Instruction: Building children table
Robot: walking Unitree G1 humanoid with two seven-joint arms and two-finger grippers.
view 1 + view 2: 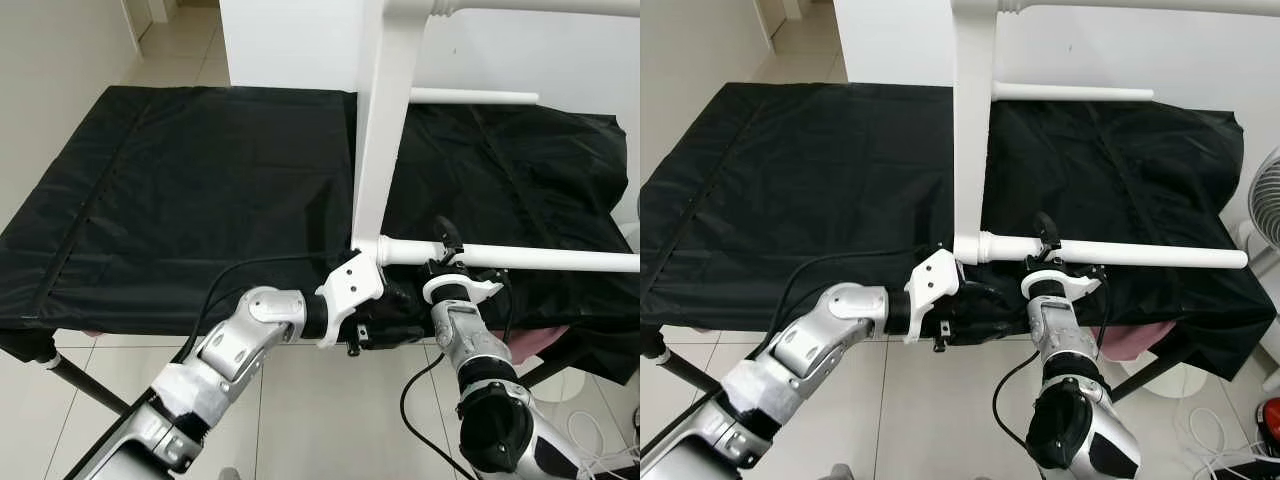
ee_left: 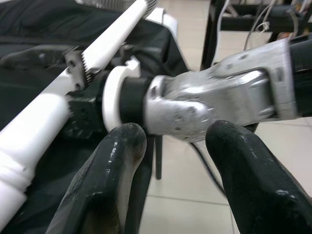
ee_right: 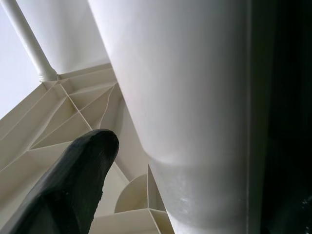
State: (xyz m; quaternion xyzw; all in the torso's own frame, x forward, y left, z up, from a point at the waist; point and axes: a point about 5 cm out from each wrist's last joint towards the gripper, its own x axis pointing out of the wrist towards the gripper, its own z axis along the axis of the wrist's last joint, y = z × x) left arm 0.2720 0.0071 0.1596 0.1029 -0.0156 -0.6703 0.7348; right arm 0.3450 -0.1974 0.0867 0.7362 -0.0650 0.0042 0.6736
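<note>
**White table frame up on the black counter, both arms at the near corner**

Filling the middle of the frame: counter (image 1: 150, 200) under a black cover, running from the left edge to the right edge. Standing on it, tipped on its side, the white children's table (image 1: 385, 120), flat panel rising from centre to the top edge. Sticking out toward the right edge, lower centre, one table leg (image 1: 540, 258), long axis level, left to right; a second leg (image 1: 470, 97) parallel higher up. Right gripper (image 1: 447, 250) at lower centre, jaws open around the lower leg just beside its socket — toothed finger against the tube in the left wrist view. Left gripper (image 1: 385, 300) just left of it, tucked under the corner joint, jaws spread and gripping nothing. Leg lying straight across the right jaws, so probably a twist or push along that level axis into the socket. Left arm nearer; right holding still.
</note>
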